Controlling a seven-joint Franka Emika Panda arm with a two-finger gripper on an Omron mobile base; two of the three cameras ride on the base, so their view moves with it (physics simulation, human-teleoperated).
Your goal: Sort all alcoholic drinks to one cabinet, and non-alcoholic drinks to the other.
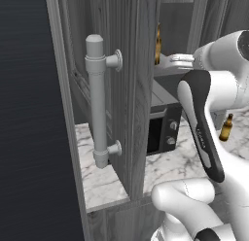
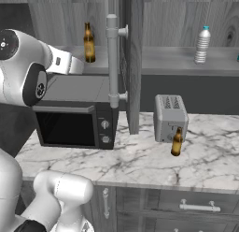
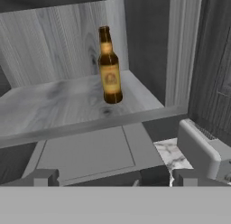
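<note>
One amber beer bottle (image 3: 109,67) stands upright on the grey shelf of the left wall cabinet (image 3: 54,105); the same bottle (image 2: 88,43) shows beside my hand in the right base view. My gripper (image 3: 117,179) is open and empty, a little in front of and below the shelf edge, above the microwave top. A second beer bottle (image 2: 176,142) stands on the marble counter in front of the toaster (image 2: 170,118). The clear ribbed water bottle (image 2: 202,45) stands on the shelf of the right cabinet (image 2: 172,62).
An open cabinet door (image 2: 133,62) with a pale bar handle (image 2: 112,62) juts out between the two cabinets. The black microwave (image 2: 74,123) sits under the left cabinet. Under-counter drawers (image 2: 196,206) run below the marble counter (image 2: 140,165).
</note>
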